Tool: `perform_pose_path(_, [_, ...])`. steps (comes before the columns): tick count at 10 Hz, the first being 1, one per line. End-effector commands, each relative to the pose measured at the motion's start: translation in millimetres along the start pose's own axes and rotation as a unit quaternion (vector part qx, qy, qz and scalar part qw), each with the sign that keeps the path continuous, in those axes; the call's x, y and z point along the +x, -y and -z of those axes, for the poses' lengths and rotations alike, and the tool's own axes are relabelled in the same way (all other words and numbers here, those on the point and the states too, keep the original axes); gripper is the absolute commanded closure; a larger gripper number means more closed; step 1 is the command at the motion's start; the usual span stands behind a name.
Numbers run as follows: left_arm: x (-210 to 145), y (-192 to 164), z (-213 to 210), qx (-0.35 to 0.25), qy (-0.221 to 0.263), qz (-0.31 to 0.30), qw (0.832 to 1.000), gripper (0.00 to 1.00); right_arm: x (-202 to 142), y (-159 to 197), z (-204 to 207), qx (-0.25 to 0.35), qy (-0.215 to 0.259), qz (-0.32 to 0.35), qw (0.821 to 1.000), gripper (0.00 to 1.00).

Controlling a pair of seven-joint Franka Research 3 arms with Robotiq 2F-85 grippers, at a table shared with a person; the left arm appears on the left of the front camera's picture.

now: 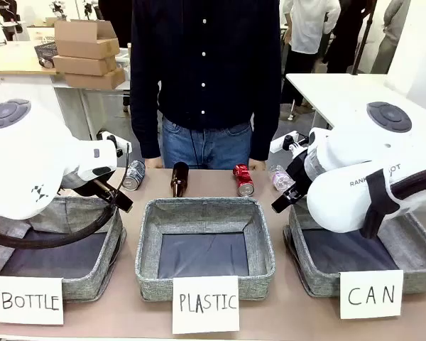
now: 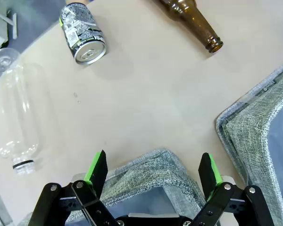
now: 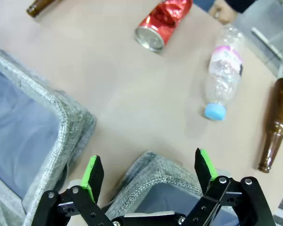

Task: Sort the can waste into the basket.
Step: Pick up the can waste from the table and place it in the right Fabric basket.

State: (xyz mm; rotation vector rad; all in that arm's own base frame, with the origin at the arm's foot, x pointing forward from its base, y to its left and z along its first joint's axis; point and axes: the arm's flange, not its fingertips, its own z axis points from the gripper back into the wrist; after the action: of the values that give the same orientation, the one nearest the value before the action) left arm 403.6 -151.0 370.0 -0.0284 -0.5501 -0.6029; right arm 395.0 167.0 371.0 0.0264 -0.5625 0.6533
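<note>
A dented silvery and dark can [image 1: 133, 175] lies at the far left of the table, and it lies on its side well ahead of my left gripper [image 2: 153, 172]. That gripper is open over a corner of the "BOTTLE" basket [image 2: 155, 165]. The crushed red can [image 1: 243, 179] lies right of centre, far ahead and left of my right gripper [image 3: 149, 173] as the red can [image 3: 164, 23]. The right gripper is open above the far left corner of the grey "CAN" basket [image 1: 309, 273], holding nothing.
A person stands at the far edge. Brown bottles [image 1: 179, 177] [image 3: 272, 125] and clear plastic bottles [image 2: 12, 108] [image 3: 221, 75] lie among the cans. The "PLASTIC" basket [image 1: 145, 245] sits in the middle, between the other two.
</note>
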Motion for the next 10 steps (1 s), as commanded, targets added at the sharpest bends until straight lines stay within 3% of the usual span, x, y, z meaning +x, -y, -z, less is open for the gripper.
perform_pose_path(1, [0,0,0,0.000,0.000,0.000,1.000,0.00,0,0,0,0.000,0.000,0.000,1.000,0.00])
perform_pose_path(9, [0,0,0,0.000,0.000,0.000,1.000,0.00,0,0,0,0.000,0.000,0.000,1.000,0.00])
perform_pose_path(10, [20,2,-38,-0.020,0.031,0.033,0.999,0.00,12,2,-41,-0.016,0.029,-0.017,0.999,0.00])
